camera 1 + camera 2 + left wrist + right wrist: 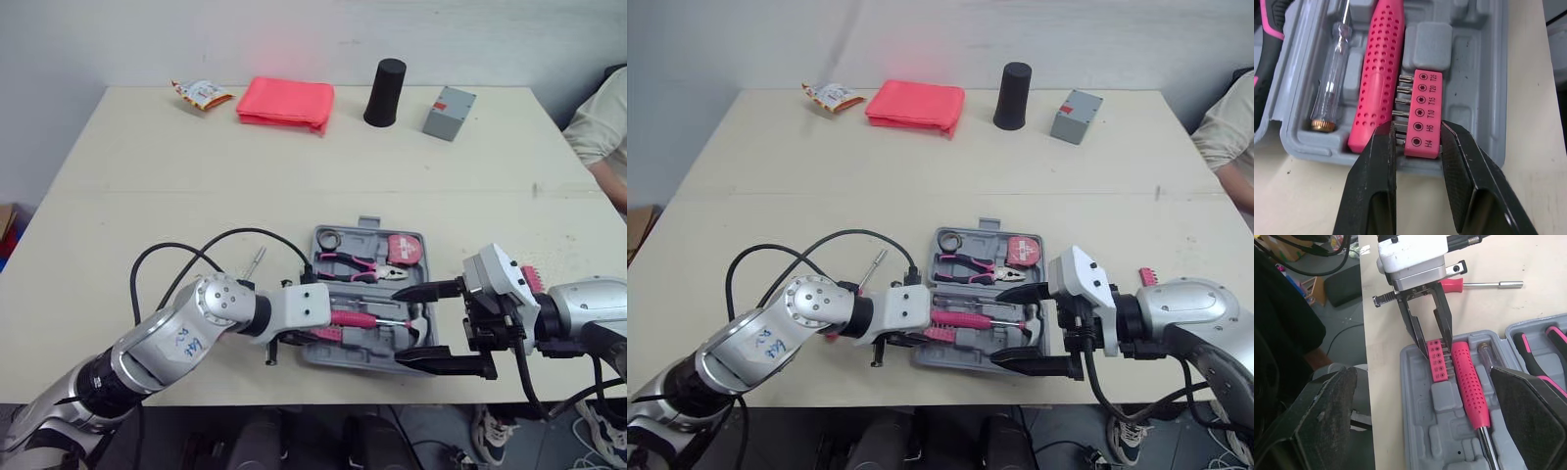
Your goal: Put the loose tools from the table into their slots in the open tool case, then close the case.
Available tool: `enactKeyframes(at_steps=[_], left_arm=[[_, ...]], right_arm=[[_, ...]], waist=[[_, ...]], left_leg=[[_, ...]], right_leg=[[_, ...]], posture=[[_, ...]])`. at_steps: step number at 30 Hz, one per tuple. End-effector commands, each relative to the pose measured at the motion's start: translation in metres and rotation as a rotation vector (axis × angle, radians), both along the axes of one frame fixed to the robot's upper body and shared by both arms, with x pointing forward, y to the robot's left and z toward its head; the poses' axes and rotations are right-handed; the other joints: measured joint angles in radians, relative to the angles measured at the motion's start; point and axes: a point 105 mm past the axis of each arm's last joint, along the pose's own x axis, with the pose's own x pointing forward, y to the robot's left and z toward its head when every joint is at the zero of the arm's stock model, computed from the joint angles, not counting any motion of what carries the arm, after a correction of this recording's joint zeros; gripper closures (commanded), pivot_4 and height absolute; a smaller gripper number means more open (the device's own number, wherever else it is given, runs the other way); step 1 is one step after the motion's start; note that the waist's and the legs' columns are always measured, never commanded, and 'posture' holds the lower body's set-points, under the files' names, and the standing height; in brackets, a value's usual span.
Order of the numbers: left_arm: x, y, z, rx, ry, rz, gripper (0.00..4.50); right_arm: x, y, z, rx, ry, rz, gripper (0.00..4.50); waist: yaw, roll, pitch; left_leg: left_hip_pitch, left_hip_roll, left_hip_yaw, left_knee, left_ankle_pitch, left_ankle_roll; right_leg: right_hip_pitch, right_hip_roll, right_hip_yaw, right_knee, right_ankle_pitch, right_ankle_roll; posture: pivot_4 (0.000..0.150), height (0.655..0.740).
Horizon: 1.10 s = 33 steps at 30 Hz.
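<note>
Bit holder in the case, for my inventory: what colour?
Pink plastic bit holder; left wrist view shows it best.

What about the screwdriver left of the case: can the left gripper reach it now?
Probably not yet: the left gripper is shut on the bit holder in the case. The screwdriver lies beside that arm; after release the way looks free.

Gry case (1475,73), pink bit holder (1425,113), blk cup (385,93)
</note>
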Motion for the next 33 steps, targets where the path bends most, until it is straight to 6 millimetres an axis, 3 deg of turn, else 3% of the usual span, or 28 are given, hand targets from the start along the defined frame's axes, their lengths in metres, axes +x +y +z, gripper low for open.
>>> enactKeyframes(at_steps=[1,10,11,12,17,22,24,25,27,33], left_arm=[[-0.001,-0.004,0.0,0.005,-0.017,-0.008,3.84],[0.002,-0.003,-0.005,-0.006,0.017,0.037,3.84],[0.002,-0.003,-0.005,-0.008,0.024,0.038,2.83],[0.0,-0.003,-0.004,-0.014,0.036,0.036,2.54],[-0.008,0.008,0.014,-0.084,0.116,0.052,0.31],[-0.009,0.016,0.028,-0.198,0.101,-0.008,0.31],[-0.007,0.011,0.037,-0.331,0.086,-0.081,0.31],[-0.006,0.009,0.038,-0.379,0.089,-0.116,0.82],[-0.002,0.009,0.033,-0.417,0.079,-0.155,1.41],[0.01,0.003,0.015,-0.449,0.099,-0.15,4.3]], right_arm=[[-0.002,0.001,0.006,0.01,-0.038,0.009,0.0],[0.0,0.001,0.004,0.011,-0.036,-0.004,0.0],[0.0,0.001,0.004,0.011,-0.036,-0.005,0.0],[0.001,0.001,0.004,0.011,-0.036,-0.007,0.0],[0.002,-0.001,0.003,0.013,-0.038,-0.02,0.0],[0.005,-0.003,0.003,0.013,-0.043,-0.031,0.0],[0.006,-0.003,0.002,0.015,-0.045,-0.036,0.0],[0.007,-0.002,0.002,0.016,-0.045,-0.038,0.0],[0.009,-0.002,0.0,0.019,-0.044,-0.043,0.0],[0.011,-0.004,-0.006,0.008,-0.042,-0.056,0.0]], waist=[[0.0,0.0,0.0],[0.002,0.0,0.0],[0.002,0.0,0.0],[0.002,0.0,0.0],[0.0,0.0,0.0],[-0.002,0.0,0.0],[0.001,0.0,0.0],[0.003,0.0,0.0],[0.003,0.0,0.0],[0.0,0.0,0.0]], left_leg=[[0.0,0.0,0.0,0.0,0.0,0.0],[-0.001,0.0,-0.001,0.007,-0.001,0.002],[-0.001,0.0,-0.001,0.007,-0.001,0.002],[-0.001,0.0,-0.001,0.008,-0.001,0.002],[-0.001,0.0,-0.001,0.008,-0.001,0.002],[-0.001,0.001,-0.001,0.008,-0.001,0.002],[-0.001,0.001,-0.001,0.008,-0.001,0.002],[-0.001,0.0,-0.001,0.008,-0.001,0.002],[-0.001,0.0,-0.001,0.009,-0.002,0.002],[-0.001,0.0,-0.001,0.009,-0.002,0.003]], right_leg=[[0.0,0.0,0.0,0.0,0.0,0.0],[0.001,0.0,0.0,0.003,0.0,0.0],[0.001,0.0,0.0,0.003,0.0,0.0],[0.001,-0.001,0.0,0.003,0.0,0.0],[0.001,-0.001,0.0,0.005,0.0,0.0],[0.001,-0.001,0.0,0.005,0.0,0.0],[0.001,-0.001,0.0,0.005,0.0,0.0],[0.001,-0.001,0.0,0.005,0.0,0.0],[0.001,-0.002,-0.001,0.005,0.0,0.0],[0.001,-0.002,-0.001,0.006,0.0,0.0]], posture=[[0.15,0.7361],[0.15,0.7361],[0.15,0.7361],[0.15,0.7361],[0.15,0.7361],[0.15,0.7361],[0.15,0.7361],[0.15,0.7361],[0.15,0.7361],[0.15,0.7361]])
